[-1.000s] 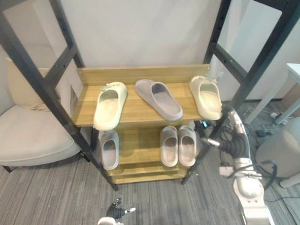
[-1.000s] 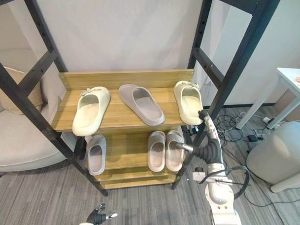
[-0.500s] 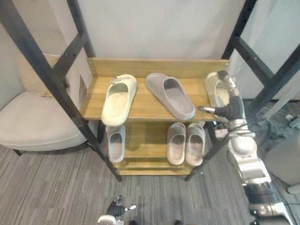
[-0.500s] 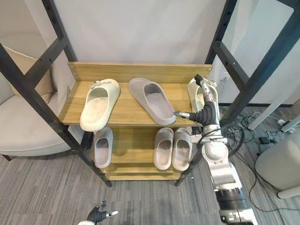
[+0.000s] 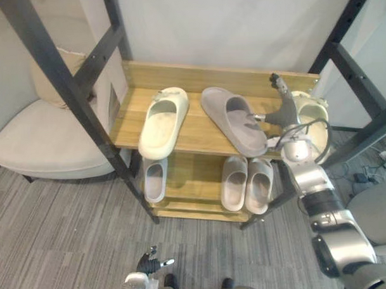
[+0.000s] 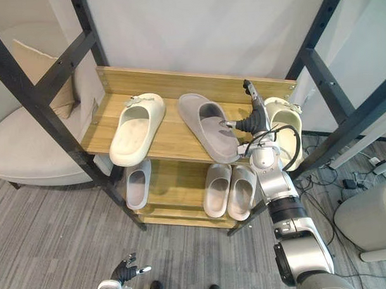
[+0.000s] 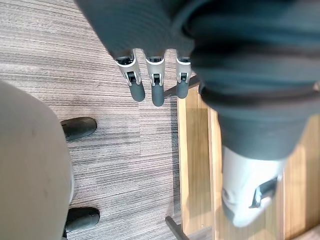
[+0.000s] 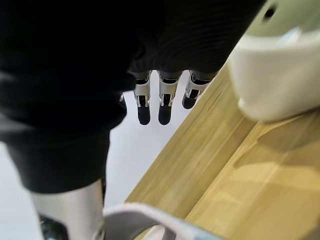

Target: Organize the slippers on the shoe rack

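The right robot hand [image 6: 252, 120] hovers over the right part of the shoe rack's top shelf [image 6: 170, 137]. Its fingers [image 8: 160, 102] are straight and fully open, pointing at the rack's back board, and they hold nothing. The thumb [image 6: 230, 124] sticks out to the robot's left.

The hand sits in the gap between two slippers. Just to its left is the grey slipper [image 6: 208, 126], and the thumb reaches over that slipper's near end. Whether the thumb touches it cannot be told. The grey slipper's long axis is skewed, with its far end toward the back left of the shelf and its near end at the front edge, angled toward the hand. Just to the hand's right is a cream slipper [image 6: 285, 123], which runs roughly front to back and is partly hidden behind the wrist.

The other cream slipper [image 6: 138, 127] lies well apart at the shelf's left end, so the grey one splits that pair. On the shelf below, a lone grey slipper [image 6: 137, 184] sits at the left.

The right arm is by far the nearer to both top-shelf candidates. The grey slipper looks the likelier target, and taking it would call for a short sideways reach to the left with the wrist turned to match the slant.

The left robot hand [image 7: 157, 92] hangs low by the robot's body, fingers straight and empty.
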Tool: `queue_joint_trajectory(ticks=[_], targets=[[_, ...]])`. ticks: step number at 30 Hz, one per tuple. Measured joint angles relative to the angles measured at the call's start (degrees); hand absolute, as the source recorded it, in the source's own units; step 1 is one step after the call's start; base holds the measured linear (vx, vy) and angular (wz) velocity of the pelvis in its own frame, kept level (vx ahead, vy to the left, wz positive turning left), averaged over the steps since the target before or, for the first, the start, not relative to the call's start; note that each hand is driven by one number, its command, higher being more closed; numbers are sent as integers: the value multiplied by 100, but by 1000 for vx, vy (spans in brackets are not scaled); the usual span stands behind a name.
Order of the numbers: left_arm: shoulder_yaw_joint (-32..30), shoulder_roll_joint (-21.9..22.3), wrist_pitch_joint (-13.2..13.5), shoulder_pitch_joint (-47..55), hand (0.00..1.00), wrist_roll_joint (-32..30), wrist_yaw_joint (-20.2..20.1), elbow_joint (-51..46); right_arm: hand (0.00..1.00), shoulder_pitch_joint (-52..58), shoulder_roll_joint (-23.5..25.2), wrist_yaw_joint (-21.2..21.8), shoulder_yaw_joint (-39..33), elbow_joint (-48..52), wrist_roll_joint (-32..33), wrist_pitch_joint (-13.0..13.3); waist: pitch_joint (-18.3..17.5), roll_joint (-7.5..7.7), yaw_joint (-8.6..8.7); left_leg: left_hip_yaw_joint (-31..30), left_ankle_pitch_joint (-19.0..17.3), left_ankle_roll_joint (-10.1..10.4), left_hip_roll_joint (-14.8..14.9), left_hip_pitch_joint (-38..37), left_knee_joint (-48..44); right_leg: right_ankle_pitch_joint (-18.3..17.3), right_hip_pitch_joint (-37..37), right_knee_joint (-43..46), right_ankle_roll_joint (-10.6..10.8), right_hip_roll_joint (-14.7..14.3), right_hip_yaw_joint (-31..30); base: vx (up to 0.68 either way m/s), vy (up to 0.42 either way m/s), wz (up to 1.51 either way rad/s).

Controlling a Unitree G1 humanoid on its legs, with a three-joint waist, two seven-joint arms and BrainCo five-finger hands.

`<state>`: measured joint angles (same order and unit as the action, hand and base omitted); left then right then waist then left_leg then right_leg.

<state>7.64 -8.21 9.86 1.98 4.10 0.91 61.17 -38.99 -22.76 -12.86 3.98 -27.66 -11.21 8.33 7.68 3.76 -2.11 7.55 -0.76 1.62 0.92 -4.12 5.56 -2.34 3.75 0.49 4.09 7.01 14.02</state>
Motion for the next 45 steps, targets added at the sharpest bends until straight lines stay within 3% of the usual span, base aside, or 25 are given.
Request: queue_joint_trajectory(ticks=[12,13,22,30,37,45], targets=[[1,-32,64,-9,0,179,9,-168,0,-1173,-21,163,602,-1162,5,-108,175,39,-145,-85,4,-4,-3,102,-6,25,-45,-3,-10,10,50,-7,-4,4],[1,-32,63,-9,0,179,9,-171,100,-1203,-21,167,608,-1203,5,-111,175,39,-146,-86,4,-4,-3,113,-8,30,-57,-3,-12,9,50,-1,-1,5],[0,-121,103,-21,0,345,9,-328,100,-1785,-93,437,984,-1672,17,-138,398,149,-181,-96,18,-16,16,194,-68,184,-68,-81,-15,-6,47,-14,0,1],[0,-123,102,-40,0,397,19,-328,100,-1762,-96,493,1025,-1545,499,-72,404,162,-235,-67,21,-17,14,183,-67,184,-74,-79,-15,-1,27,-2,0,-2],[-103,-107,51,-27,0,387,16,-300,100,-558,-118,487,921,327,508,91,404,162,-120,-33,20,-17,40,109,-67,184,-32,-56,-15,9,-19,0,0,0],[-162,-81,45,-25,0,300,3,-193,100,1201,51,363,322,2494,453,275,374,136,-11,4,18,-15,33,6,-67,182,21,-27,-11,19,-112,-35,2,-5]])
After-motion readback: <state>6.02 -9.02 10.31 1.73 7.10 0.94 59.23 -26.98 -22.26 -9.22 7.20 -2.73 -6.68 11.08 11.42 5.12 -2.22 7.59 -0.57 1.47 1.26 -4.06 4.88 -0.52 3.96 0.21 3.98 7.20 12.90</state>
